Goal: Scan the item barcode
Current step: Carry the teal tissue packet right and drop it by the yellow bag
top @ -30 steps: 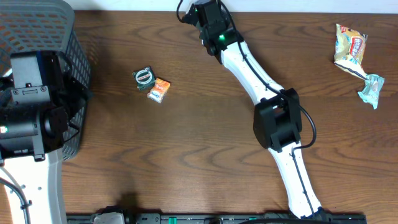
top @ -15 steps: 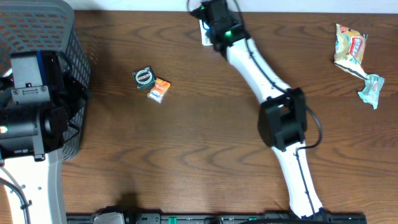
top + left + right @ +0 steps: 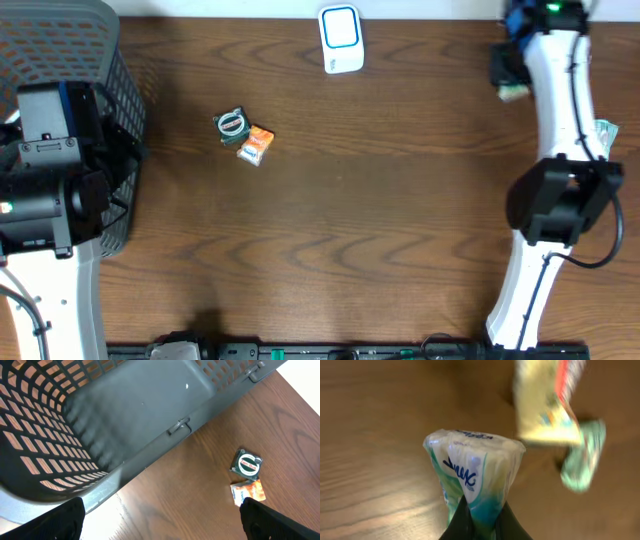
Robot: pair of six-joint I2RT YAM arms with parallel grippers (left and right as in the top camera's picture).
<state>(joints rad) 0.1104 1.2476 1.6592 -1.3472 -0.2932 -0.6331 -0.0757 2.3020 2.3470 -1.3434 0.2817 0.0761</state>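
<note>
Right pincer (image 3: pixel 479 519) clamping white-green packet (image 3: pixel 472 467) above counter (image 3: pixel 370 435), left pincer (image 3: pixel 162 522) hanging wide apart by basket (image 3: pixel 125 420), scanner (image 3: pixel 341 38) sitting at counter's far edge

No wording reads clean anywhere. Soft pack (image 3: pixel 472 467): dark blue script logo on white, seen upside down and blurred, letters not made out. Square dark green packet: dark green band across the round white label, lettering too small to read; orange packet (image 3: pixel 248 492) just beside it: white print, illegible; white scanner (image 3: pixel 341 38): a blue rounded-square outline on top.
</note>
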